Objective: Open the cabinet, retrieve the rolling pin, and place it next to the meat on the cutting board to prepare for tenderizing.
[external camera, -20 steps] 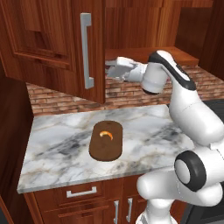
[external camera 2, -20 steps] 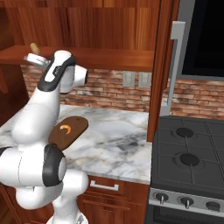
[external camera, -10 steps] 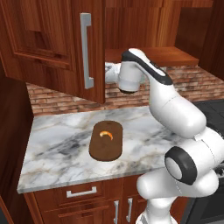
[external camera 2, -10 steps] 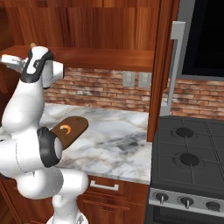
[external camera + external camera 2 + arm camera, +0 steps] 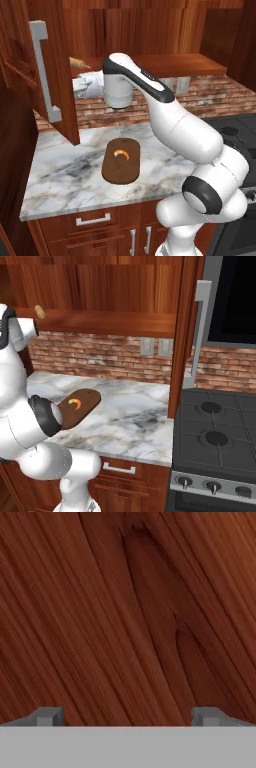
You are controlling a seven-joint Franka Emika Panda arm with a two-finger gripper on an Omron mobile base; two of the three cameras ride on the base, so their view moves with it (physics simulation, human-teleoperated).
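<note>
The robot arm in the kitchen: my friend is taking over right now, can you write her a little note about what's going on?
Gripper: open, holding nothing, facing wood grain close up.
Cabinet: door swung open.
Rolling pin: lying on the cabinet shelf, near the hand.
Meat: on the cutting board, on the marble counter.
Done: cabinet opened.
Left: grasp the pin, lift it out, set it on the board beside the meat.
</note>
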